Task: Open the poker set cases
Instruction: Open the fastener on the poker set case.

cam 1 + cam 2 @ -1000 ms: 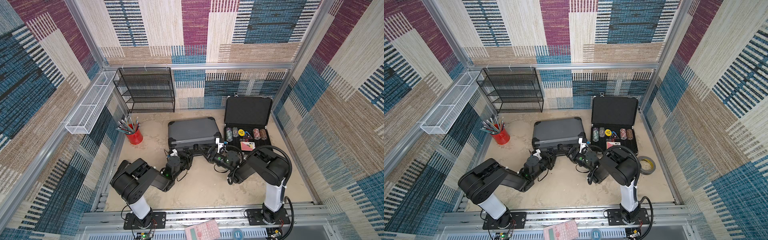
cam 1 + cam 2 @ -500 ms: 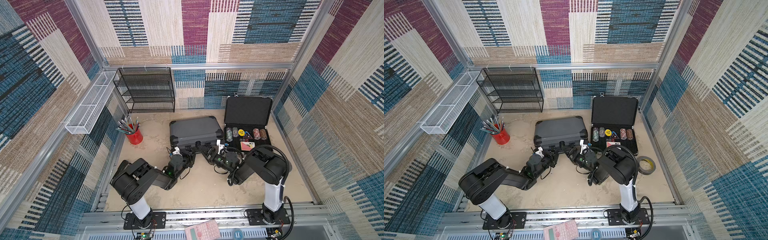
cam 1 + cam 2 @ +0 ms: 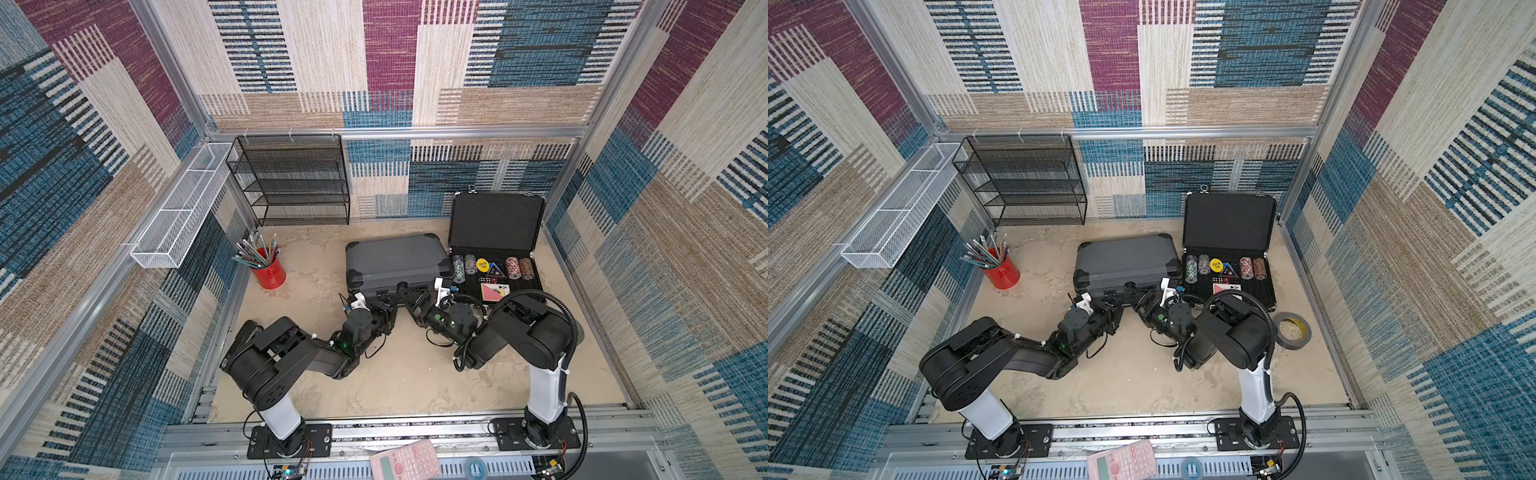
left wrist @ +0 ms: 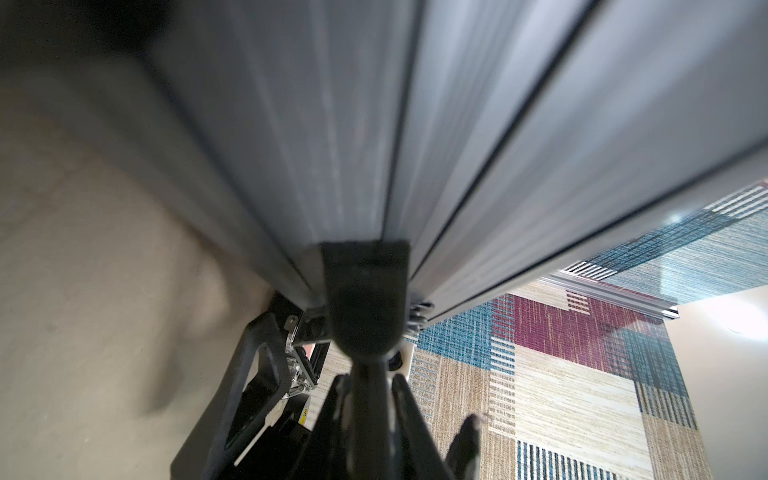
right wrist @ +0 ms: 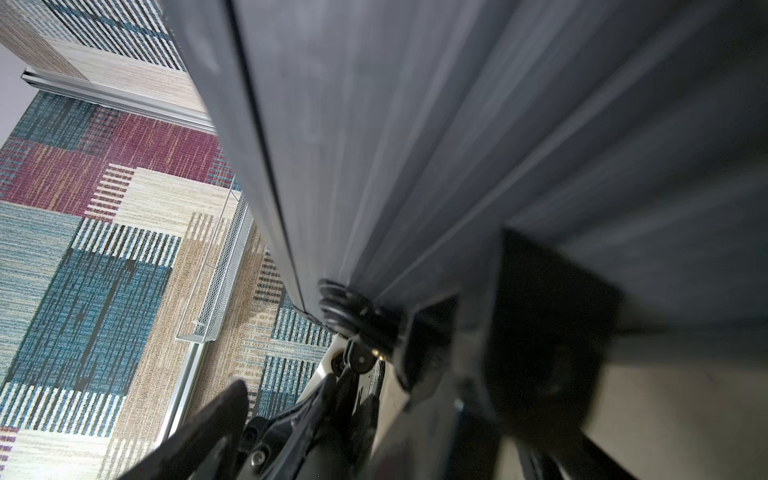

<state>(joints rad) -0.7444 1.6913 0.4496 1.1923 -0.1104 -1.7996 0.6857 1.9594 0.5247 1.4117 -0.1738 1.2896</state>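
Centrally, grey case on counter; left fingers pressed together at its near edge, right fingers spread wide alongside. Black case open at right, chips showing.

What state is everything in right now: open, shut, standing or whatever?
grey case: closed, lying flat.
black case: open, lid upright, chips inside.
left gripper: shut, at the grey case's front edge.
right gripper: open, at the same edge.
red cup: upright, holding pencils.
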